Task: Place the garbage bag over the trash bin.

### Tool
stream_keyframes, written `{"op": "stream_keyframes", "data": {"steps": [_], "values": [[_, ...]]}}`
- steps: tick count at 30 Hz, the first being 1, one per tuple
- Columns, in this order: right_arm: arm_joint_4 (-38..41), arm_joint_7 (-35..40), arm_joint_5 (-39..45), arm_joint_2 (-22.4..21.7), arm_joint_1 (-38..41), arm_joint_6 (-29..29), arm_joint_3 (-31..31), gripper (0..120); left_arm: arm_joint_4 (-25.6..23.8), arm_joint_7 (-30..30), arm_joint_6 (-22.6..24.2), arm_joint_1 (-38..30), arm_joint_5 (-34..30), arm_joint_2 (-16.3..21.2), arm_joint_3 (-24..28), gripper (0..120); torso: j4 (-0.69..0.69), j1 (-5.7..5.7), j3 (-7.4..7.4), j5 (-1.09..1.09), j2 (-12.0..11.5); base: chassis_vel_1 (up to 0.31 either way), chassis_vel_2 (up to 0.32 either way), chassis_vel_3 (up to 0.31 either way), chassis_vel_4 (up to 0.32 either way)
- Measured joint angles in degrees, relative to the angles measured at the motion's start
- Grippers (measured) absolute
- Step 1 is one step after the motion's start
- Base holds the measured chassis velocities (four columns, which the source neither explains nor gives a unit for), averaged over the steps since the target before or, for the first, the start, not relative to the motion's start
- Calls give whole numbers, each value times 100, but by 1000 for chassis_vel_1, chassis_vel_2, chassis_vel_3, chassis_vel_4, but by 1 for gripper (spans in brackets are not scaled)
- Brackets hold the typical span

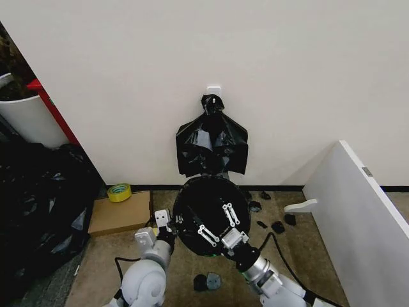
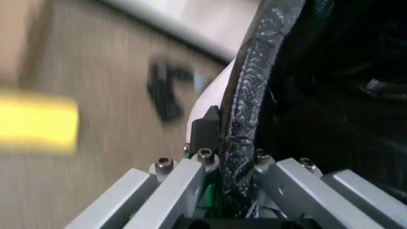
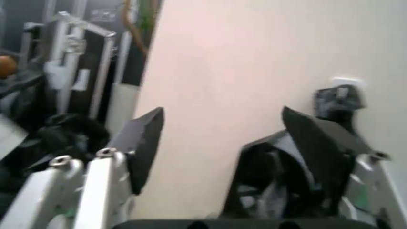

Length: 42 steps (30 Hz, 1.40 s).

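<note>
Carpeted floor (image 1: 307, 256), bag-lined trash bin (image 1: 211, 214)

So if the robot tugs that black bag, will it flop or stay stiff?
Probably floppy: the bag is thin and wrinkled where the left gripper pinches it over the bin rim. Likely light, and its shiny skin may slip.

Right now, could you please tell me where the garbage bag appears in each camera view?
Head view: the garbage bag is low centre, a round black shape below the hanging bundle.
Left wrist view: its edge runs beside the white bin, pinched in the left gripper.
Right wrist view: the open right gripper faces the wall instead.
Shared landmark: the hanging bundle, in the head and right wrist views.
</note>
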Motion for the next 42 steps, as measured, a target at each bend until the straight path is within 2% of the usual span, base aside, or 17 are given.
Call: {"op": "stream_keyframes", "data": {"steps": [1, 3, 6, 11, 18, 24, 30, 35, 38, 42], "values": [[30, 235, -129, 8, -100, -110, 39, 79, 17, -199, 254, -50, -448, -72, -183, 0, -3, 0, 0, 0, 0, 0, 0, 0, 0], [81, 538, -333, 12, -295, -317, 161, 88, 84, -385, 492, -121, -936, -130, -472, 0, -4, 0, 0, 2, 0, 0, 0, 0, 0], [116, 954, -412, -19, -438, -541, 197, 98, 135, -465, 614, -145, -1250, -156, -827, 0, -1, 0, 0, 2, 0, 0, 0, 0, 0], [34, 1262, -449, -57, -580, -655, 206, 100, 174, -520, 647, -165, -1513, -115, -1148, 0, -2, 0, 0, 1, 0, 0, 0, 0, 0], [-309, 1922, -303, 67, -815, -1095, 117, 100, 126, -558, 681, -156, -1676, -37, -1395, 0, -3, 0, 0, 1, 0, 0, 0, 0, 0], [-730, 2066, -408, 155, -951, -1175, 77, 100, 35, -573, 693, -176, -1807, -9, -1564, 0, -2, 0, 0, 1, 0, 0, 0, 0, 0], [-844, 2078, -489, 252, -948, -1140, 144, 100, -155, -655, 732, -40, -1784, 43, -1426, 0, -2, 0, 0, 2, 0, 0, 0, 0, 0], [-661, 2140, -624, 378, -842, -1011, 425, 100, -374, -1161, 869, 151, -1512, 42, -995, 0, -1, 0, 0, 2, 0, 0, 0, 0, 0], [-596, 2139, -652, 370, -854, -1012, 474, 100, -377, -1334, 924, 185, -1427, 16, -929, 0, -2, 0, 0, 1, 0, 0, 0, 0, 0], [-545, 2137, -634, 366, -873, -1047, 483, 100, -102, -1462, 834, 207, -934, 0, -867, 0, -2, 0, 0, 1, 0, 0, 0, 0, 0]]}}
